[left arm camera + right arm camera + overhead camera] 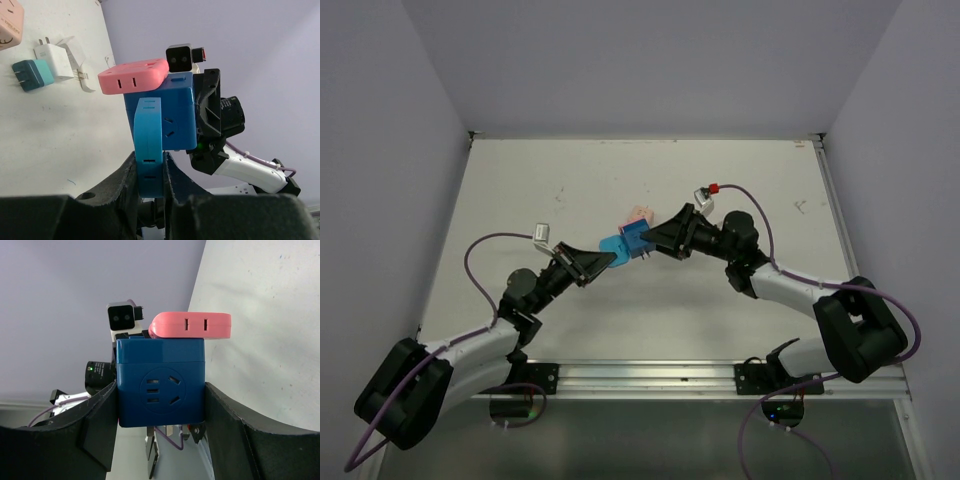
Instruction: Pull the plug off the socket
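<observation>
The socket (pixel 160 390) is dark blue, the plug (pixel 149 145) light blue, and the adapter (pixel 132 76) pink. The fingers (pixel 95 430) are black. The tabletop (pixel 570 180) is off-white, with a teal charger (pixel 31 75) and a white charger (pixel 54 61).

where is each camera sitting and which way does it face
Top external: above and behind the bases, looking down at the table; left arm and right arm show, meeting at the blue socket cube.
Left wrist: on the left arm, facing along its left end effector, shut on the light blue plug.
Right wrist: on the right arm, facing along its right end effector, which clamps the cube.
Shared: both wrist views show the cube and the pink plug on it.
</observation>
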Robot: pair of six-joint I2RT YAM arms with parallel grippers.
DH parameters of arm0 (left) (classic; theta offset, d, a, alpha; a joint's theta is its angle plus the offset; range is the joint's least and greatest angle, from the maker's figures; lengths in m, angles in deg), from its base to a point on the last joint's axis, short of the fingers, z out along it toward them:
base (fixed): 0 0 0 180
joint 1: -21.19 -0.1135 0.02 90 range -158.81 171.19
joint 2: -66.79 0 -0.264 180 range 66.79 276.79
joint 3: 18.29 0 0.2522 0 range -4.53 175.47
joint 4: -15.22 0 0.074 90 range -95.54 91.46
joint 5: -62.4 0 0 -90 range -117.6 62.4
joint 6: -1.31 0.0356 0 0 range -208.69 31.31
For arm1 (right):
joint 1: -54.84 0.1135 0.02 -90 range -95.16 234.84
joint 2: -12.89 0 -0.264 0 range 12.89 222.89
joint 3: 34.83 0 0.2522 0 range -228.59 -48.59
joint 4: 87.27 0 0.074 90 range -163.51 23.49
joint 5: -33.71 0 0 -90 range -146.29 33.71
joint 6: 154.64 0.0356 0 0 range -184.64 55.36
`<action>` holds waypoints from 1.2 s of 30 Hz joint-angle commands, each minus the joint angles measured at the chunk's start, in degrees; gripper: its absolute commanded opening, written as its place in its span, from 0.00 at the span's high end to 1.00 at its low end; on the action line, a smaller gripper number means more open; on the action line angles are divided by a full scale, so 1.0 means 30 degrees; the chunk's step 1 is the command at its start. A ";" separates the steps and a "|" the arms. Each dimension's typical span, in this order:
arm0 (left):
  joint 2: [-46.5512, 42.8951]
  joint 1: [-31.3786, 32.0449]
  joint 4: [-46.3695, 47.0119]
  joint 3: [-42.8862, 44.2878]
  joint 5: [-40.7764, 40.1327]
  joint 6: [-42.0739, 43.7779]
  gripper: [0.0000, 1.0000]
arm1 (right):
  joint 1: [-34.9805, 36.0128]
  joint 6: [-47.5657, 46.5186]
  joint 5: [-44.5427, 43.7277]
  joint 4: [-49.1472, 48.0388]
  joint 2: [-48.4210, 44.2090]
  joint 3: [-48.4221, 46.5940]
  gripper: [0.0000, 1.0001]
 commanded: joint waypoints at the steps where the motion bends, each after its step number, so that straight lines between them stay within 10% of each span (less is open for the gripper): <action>1: -0.0561 -0.0069 0.0982 0.0008 -0.0268 0.0136 0.92 | 0.0086 0.0459 0.0117 -0.2391 0.0040 0.0024 1.00; 14: -0.0913 -0.0069 0.2416 -0.2073 -0.1030 -0.2966 1.00 | -0.0705 0.1781 -0.0645 -0.7872 0.1213 0.0905 1.00; 36: -0.3902 -0.0069 0.1275 -0.4182 -0.2964 -0.3995 1.00 | -0.3078 -0.1500 -0.3429 -0.1756 -0.2302 -0.0002 1.00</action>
